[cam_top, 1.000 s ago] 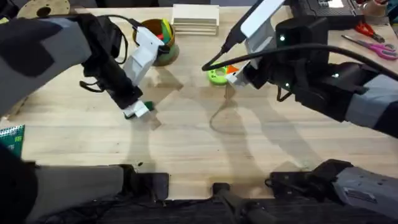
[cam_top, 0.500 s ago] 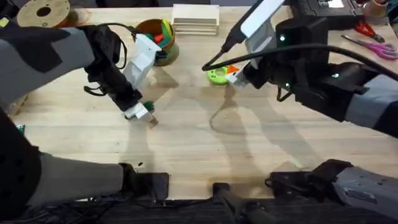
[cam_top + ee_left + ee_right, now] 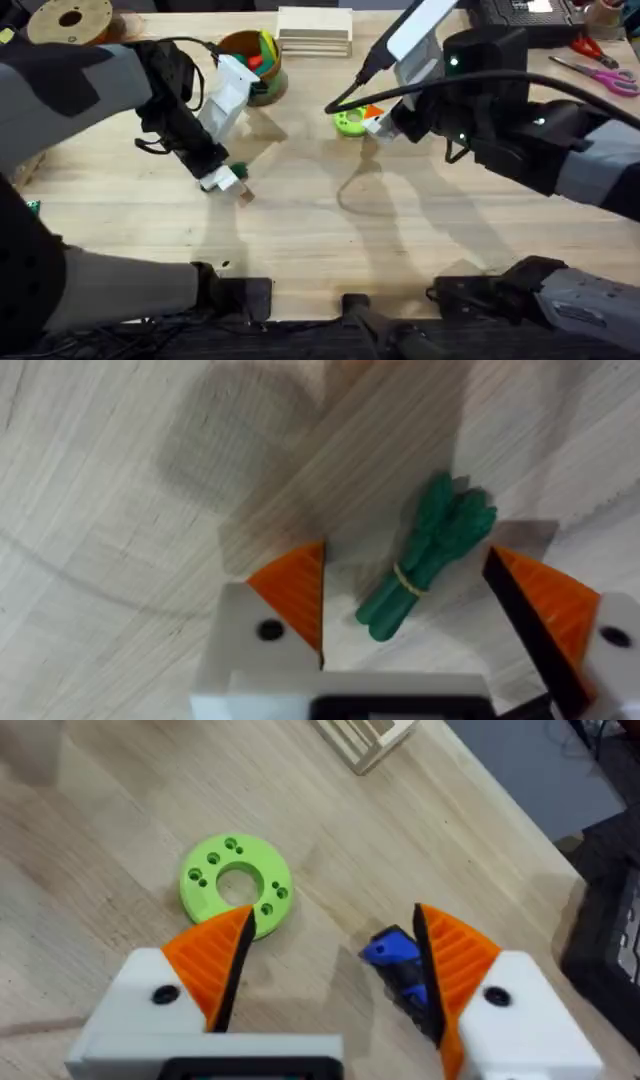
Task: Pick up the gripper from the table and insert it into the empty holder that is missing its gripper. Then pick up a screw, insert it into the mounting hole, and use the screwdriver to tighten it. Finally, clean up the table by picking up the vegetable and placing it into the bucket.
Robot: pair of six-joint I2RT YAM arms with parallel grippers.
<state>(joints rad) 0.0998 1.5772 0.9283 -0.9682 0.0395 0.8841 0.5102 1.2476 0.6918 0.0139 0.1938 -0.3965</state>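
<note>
The left hand [image 3: 405,625] is wide open and empty, low over the surface [image 3: 300,230], its orange pads on both sides of the green vegetable [image 3: 425,555]. The bucket [image 3: 250,62] sits well beyond the vegetable. The thin bundle could roll or slip out when the hand closes.

On the counter [image 3: 300,215], take the ring disc [image 3: 349,122] as landmark. The bucket [image 3: 250,62] stands well to its left and farther back, with toy pieces in it. A stack of boards [image 3: 314,30] lies behind the disc, between it and the bucket. The vegetable [image 3: 426,554] lies left of the disc and nearer, between the left gripper's [image 3: 420,620] jaws. The screwdriver [image 3: 400,965] lies just beside the disc, between the right gripper's [image 3: 335,970] jaws. Scissors [image 3: 600,62] lie far right.
</note>
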